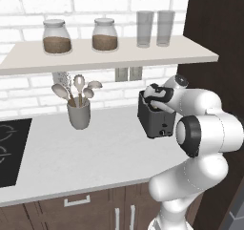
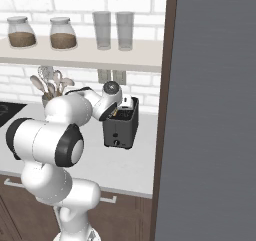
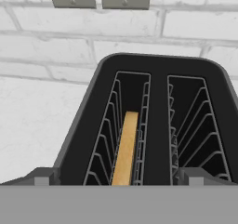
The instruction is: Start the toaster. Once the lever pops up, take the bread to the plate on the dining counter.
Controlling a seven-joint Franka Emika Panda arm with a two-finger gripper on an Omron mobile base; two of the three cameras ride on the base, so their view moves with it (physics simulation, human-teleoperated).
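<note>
One slice of bread point(image 3: 126, 148) stood on edge in the left of the toaster's two slots, sunk below the rim; the other slot sat bare beside it. The toaster point(image 1: 155, 120) rested on the grey worktop point(image 1: 86, 152) against the white brick wall point(image 1: 28, 88), close to the dark cabinet side. The gripper point(image 1: 153, 99) hung just above the toaster's top, and its fingertips point(image 3: 41, 177) stood wide, one beyond each slot, holding nothing. A cup of spoons point(image 1: 78, 110) stood well off to the left, under a shelf point(image 1: 109, 55) carrying two jars and two glasses.
</note>
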